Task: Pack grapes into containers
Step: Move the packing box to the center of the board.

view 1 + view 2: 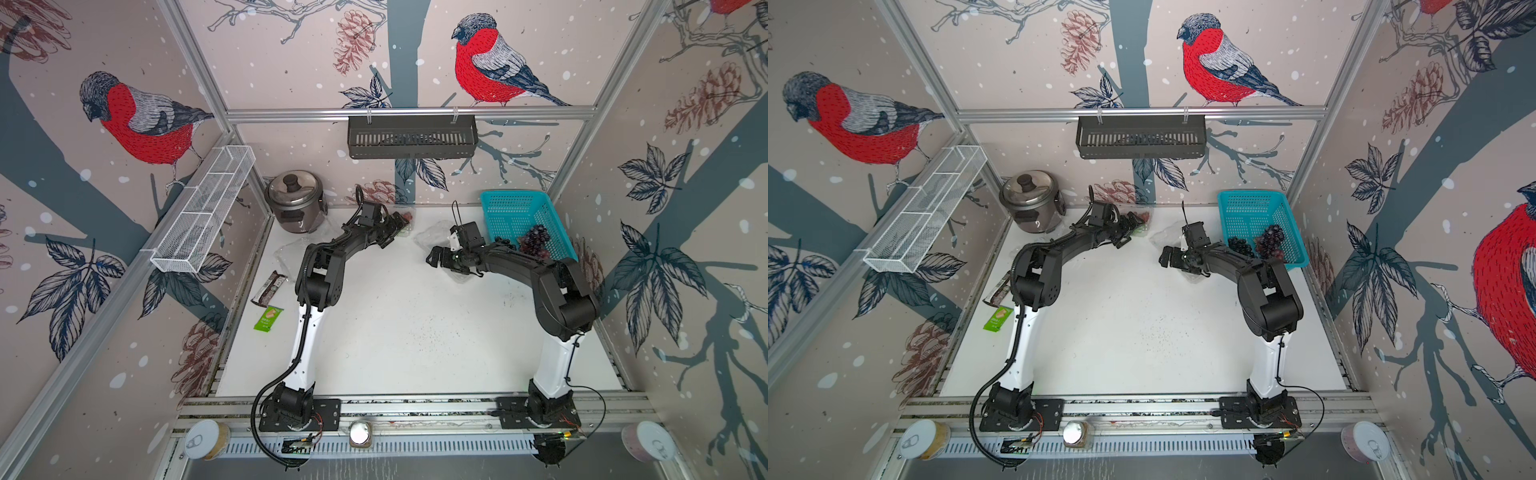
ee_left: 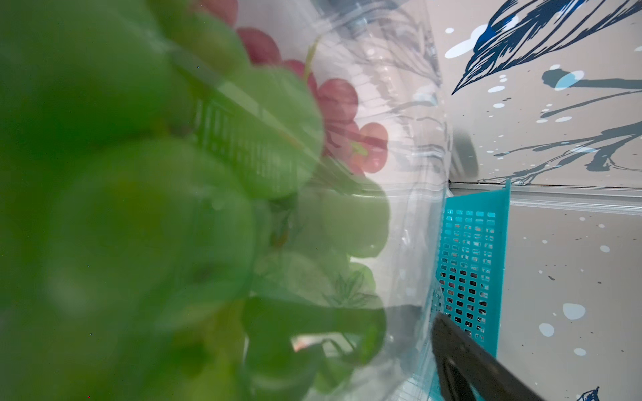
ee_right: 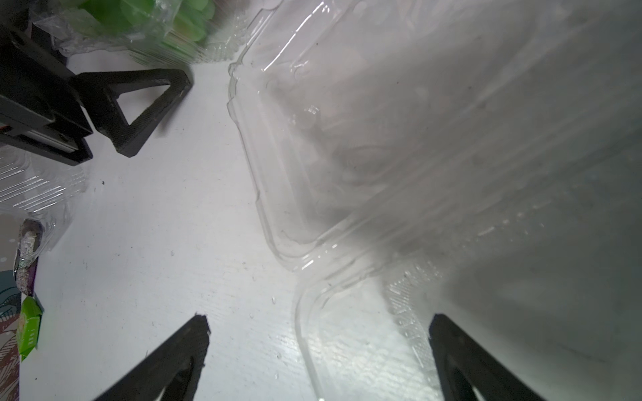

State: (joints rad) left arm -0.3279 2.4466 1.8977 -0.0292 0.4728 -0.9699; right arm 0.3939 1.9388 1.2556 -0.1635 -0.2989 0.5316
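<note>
Two dark bunches (image 1: 1271, 241) (turquoise basket (image 1: 1250, 208)).

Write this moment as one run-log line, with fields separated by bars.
left gripper: open, at back container holding green and red grapes | right gripper: open, over clear container | dark grapes: in turquoise basket

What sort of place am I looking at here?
Probably a robot test booth: two arms bolted to a rail, wallpapered panels in metal framing, a rice cooker and basket of grapes.
</note>
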